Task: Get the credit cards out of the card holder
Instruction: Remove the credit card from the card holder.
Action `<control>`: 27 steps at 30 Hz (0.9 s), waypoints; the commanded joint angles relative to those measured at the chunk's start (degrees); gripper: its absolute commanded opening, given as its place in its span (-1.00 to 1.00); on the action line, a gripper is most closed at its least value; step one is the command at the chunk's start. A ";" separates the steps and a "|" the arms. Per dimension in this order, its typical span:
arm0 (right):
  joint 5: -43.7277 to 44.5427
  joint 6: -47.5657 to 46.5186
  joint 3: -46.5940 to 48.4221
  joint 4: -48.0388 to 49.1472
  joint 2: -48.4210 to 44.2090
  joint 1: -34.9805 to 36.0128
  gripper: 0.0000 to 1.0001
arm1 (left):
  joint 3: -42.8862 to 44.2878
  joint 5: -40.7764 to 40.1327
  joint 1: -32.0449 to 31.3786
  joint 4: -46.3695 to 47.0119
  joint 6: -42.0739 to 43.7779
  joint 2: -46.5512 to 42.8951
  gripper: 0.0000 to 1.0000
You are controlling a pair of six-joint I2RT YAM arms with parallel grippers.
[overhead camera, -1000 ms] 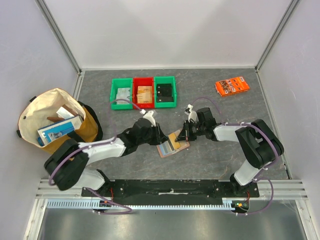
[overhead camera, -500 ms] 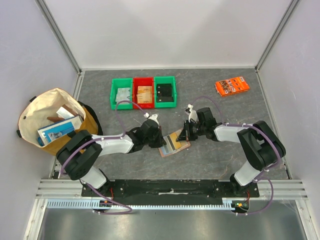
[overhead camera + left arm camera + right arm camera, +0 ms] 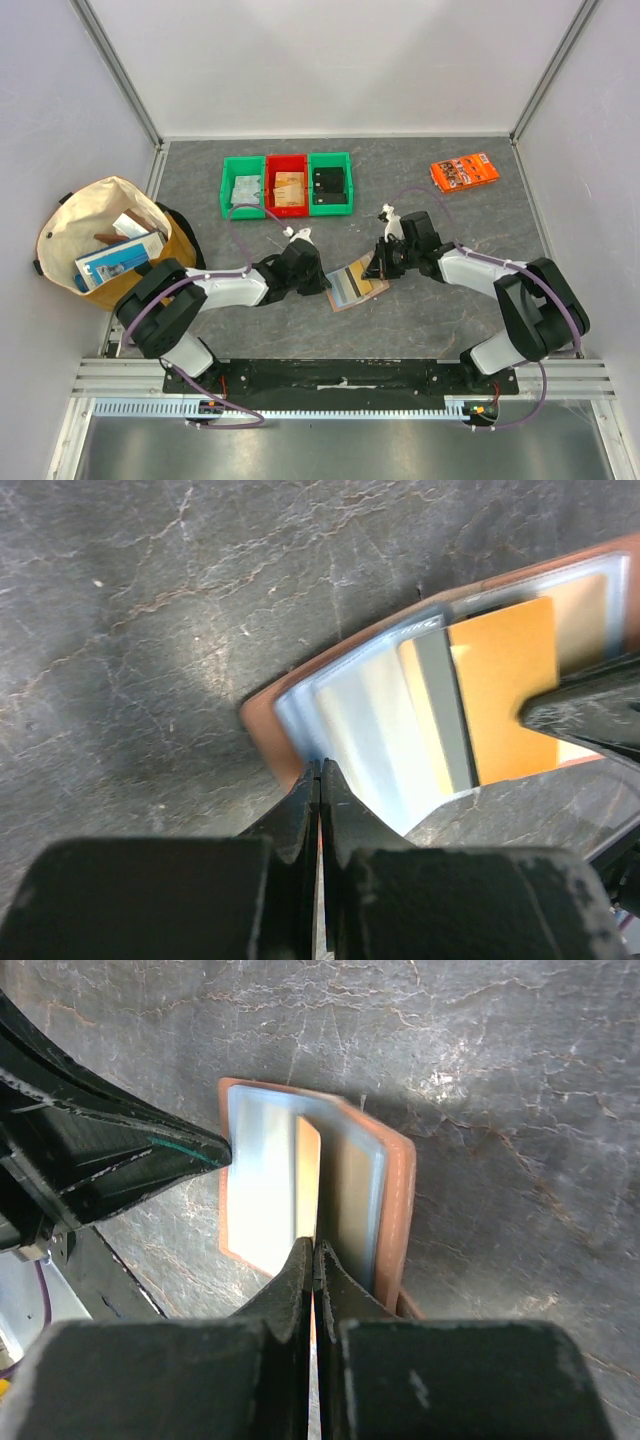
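While both arms reached inward from either side, the card holder (image 3: 357, 286) lay open on the grey table (image 3: 450, 320), about midway between them and nearer the arm bases than the far wall. Its reddish-brown leather faced down, and pale blue and whitish sleeves fanned upward. The left gripper (image 3: 320, 776) sat at the holder's left edge with its fingers pressed together, clamped on the rim of one pale sleeve. From the right, the right gripper (image 3: 313, 1258) was clenched on a tan credit card (image 3: 307, 1165). That card stood on edge between the sleeves, partly out of its pocket but with its lower part among them. A greyish card edge showed just beside the tan one in the left wrist view. Against the far side stood three bins in a row, green (image 3: 243, 186), red (image 3: 287, 185) and green (image 3: 331, 183). An orange packet (image 3: 465, 171) lay far right, well apart. A cloth bag (image 3: 110, 240) holding boxes sat at the left wall.
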 commanded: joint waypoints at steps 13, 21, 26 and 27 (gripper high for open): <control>4.22 1.64 -0.39 0.71 -0.85 -0.40 -0.93 | 2.72 3.80 -0.15 -4.90 4.47 -5.89 -0.90; 6.42 -2.51 3.93 -6.60 0.29 0.56 -0.70 | 9.50 5.39 -0.94 -4.37 7.46 -0.63 -0.87; 5.63 -2.86 4.89 -7.22 1.26 0.74 -0.72 | 10.21 5.30 -1.20 -4.81 7.99 3.86 -0.92; 5.28 -3.03 5.16 -7.22 1.44 0.65 -0.78 | 10.20 5.30 -1.20 -5.16 7.90 4.56 -0.93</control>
